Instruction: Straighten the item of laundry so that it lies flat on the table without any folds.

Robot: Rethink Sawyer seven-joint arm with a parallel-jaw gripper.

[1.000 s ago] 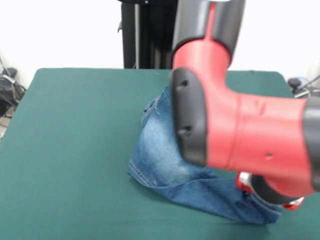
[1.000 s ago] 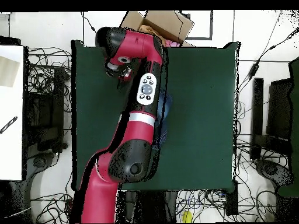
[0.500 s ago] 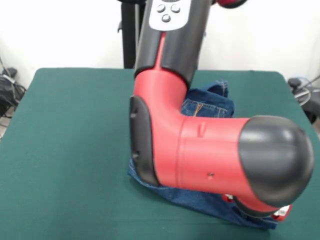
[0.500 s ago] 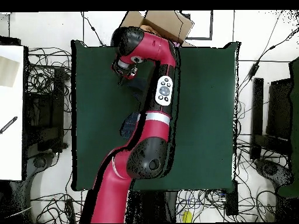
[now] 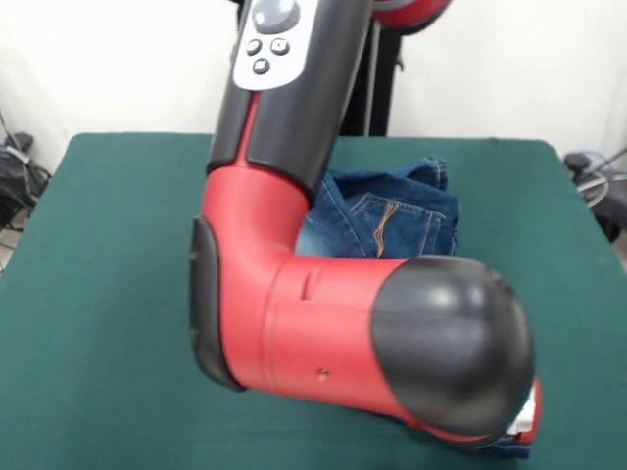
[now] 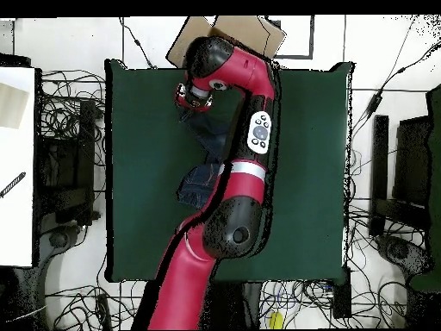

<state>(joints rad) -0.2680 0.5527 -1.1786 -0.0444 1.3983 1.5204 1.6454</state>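
Note:
The blue denim jeans (image 5: 392,220) lie bunched near the middle of the dark green table (image 5: 108,245), a back pocket with orange stitching facing up. One corner reaches the near right, under my gripper (image 5: 524,426), which is mostly hidden behind my own arm. In the overhead view the jeans (image 6: 200,181) stretch as a narrow folded strip up to the gripper (image 6: 191,102) near the table's (image 6: 310,155) far edge. The gripper is closed, and it appears to hold an edge of the cloth.
My red and black arm (image 5: 323,323) fills the front view's middle and hides much of the jeans. A cardboard box (image 6: 245,34) sits beyond the table's far edge. Cables lie on the floor around the table. A white surface (image 6: 17,164) stands at the left.
The arm has swung rightward in the overhead view. The gripper end moved with it along the far edge. More of the jeans' pocket side now shows in the front view.

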